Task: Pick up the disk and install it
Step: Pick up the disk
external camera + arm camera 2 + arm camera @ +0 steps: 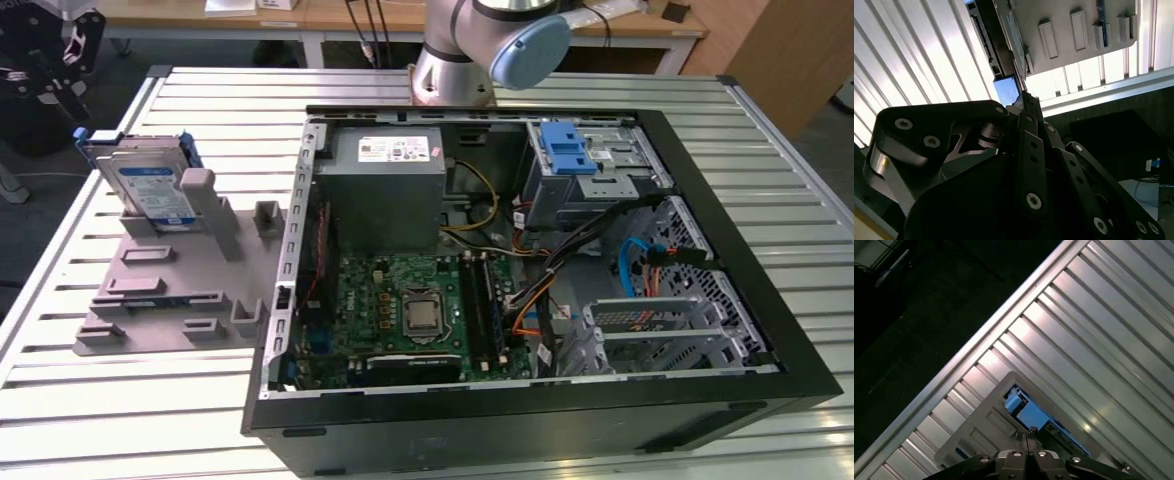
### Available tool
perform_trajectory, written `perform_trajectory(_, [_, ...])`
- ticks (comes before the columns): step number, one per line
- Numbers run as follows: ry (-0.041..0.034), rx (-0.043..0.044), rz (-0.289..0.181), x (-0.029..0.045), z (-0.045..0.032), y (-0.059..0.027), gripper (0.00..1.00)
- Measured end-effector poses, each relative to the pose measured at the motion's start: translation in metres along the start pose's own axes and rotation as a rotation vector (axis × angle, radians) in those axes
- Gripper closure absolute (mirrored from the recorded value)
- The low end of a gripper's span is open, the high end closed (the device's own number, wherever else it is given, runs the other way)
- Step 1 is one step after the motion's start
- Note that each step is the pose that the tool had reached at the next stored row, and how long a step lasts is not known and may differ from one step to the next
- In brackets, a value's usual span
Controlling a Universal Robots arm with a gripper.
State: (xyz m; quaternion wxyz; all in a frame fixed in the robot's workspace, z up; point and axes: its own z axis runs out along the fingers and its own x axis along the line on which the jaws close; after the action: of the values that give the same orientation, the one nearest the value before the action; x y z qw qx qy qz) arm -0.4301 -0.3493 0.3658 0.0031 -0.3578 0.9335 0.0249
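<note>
The disk [144,185] is a silver drive with a white-and-blue label in a blue carrier. It stands on edge in a slot of the grey fixture [160,300], at the exterior view's left. My gripper [54,85] hangs above and a little to the left of it, over the table's edge, clear of the disk. In both wrist views the black fingers [1024,437] are pressed together with nothing between them. The disk's blue top [1026,412] lies just beyond the fingertips [1026,102], and a blue patch of the disk [1006,89] shows beside them.
The open black computer case [747,400] lies flat on the slatted metal table [200,100]. It holds a grey power-supply box [387,190], a green motherboard [400,300] and a metal cage with a blue latch [574,150]. The arm's base [461,60] stands behind the case.
</note>
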Motion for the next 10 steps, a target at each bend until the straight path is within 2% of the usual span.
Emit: perform_trajectory(10, [0.0027, -0.0015, -0.061, 0.0002, 0.0, 0.0002, 0.89])
